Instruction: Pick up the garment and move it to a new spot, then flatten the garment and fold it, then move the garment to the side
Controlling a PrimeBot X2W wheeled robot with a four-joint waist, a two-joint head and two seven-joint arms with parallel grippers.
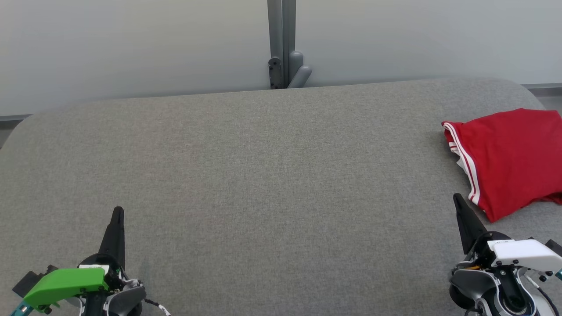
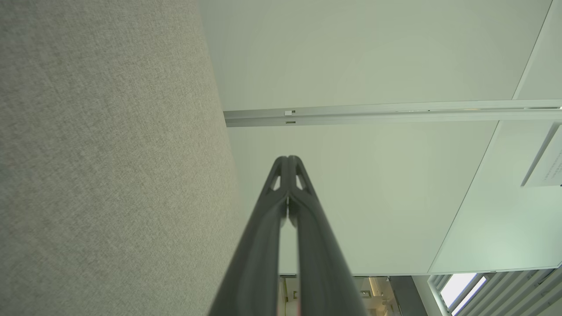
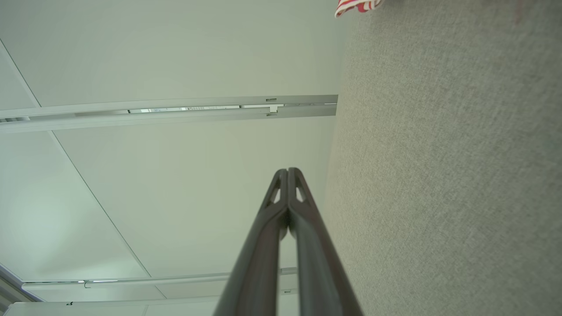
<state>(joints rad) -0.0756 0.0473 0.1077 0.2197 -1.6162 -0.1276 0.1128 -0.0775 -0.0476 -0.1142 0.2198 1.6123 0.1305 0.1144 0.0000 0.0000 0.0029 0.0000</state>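
Note:
The garment (image 1: 509, 160) is red with white stripes along its edge and lies folded at the far right of the grey table (image 1: 272, 175), partly cut off by the head view's right edge. A striped corner of the garment (image 3: 356, 6) shows at the top of the right wrist view. My right gripper (image 1: 458, 199) is shut and empty at the lower right, its tip just short of the garment's near corner. At the lower left my left gripper (image 1: 117, 211) is shut with nothing in it. Each wrist view shows the fingers pressed together: left gripper (image 2: 288, 159), right gripper (image 3: 288, 171).
A grey post with a hinge bracket (image 1: 283, 57) stands behind the table's far edge, against a pale wall (image 1: 131, 44). The table has rounded far corners.

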